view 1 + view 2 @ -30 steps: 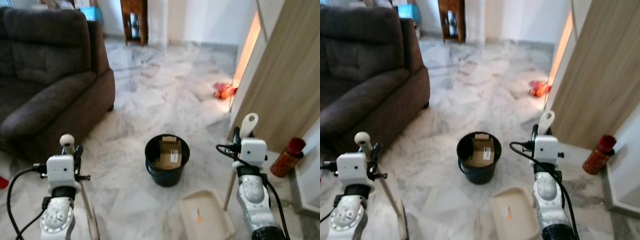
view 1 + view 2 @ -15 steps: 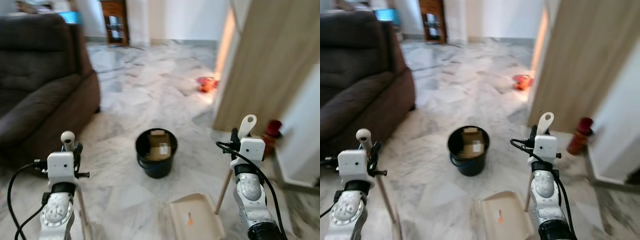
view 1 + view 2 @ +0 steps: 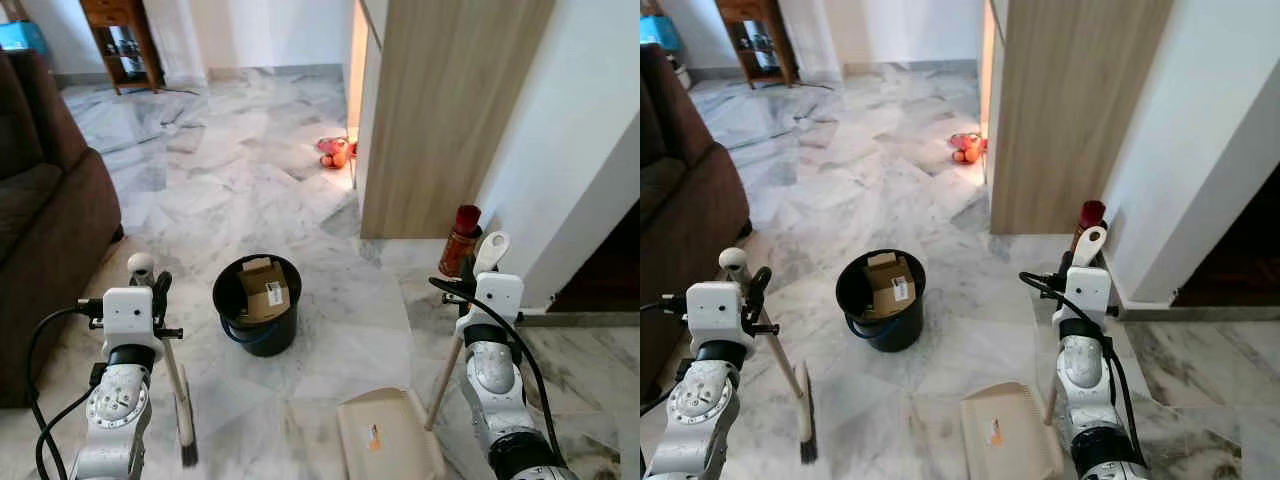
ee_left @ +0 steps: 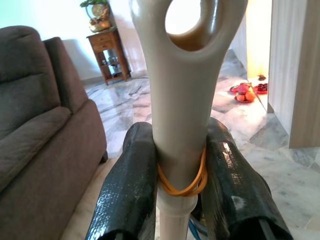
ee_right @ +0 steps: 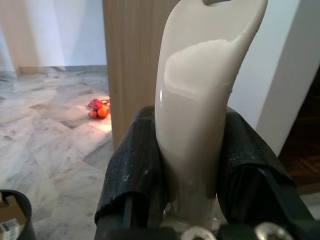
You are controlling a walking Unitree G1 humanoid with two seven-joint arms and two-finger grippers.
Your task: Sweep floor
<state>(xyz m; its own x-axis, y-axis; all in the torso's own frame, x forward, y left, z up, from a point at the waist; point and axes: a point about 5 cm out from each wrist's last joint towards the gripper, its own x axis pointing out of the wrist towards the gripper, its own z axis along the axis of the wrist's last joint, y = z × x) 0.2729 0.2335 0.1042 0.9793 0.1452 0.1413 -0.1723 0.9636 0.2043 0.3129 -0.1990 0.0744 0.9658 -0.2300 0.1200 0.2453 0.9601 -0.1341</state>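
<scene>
My left gripper is shut on the beige handle of a broom, whose dark brush head rests on the marble floor by my left side. In the left wrist view its black fingers clamp the broom handle at an orange rubber band. My right gripper is shut on the upright cream handle of a dustpan, whose tray lies flat on the floor in front of me with a small orange sticker on it. The right wrist view shows the dustpan handle held between both fingers.
A black bucket holding cardboard boxes stands on the floor ahead, slightly left. A dark sofa is on the left. A wooden panel and white wall rise on the right, with a red bottle at their foot. Red items lie further off.
The camera has swung to the right: sofa and bucket slid left in the picture, and the wall and a dark doorway came in. Both grippers keep their holds.
</scene>
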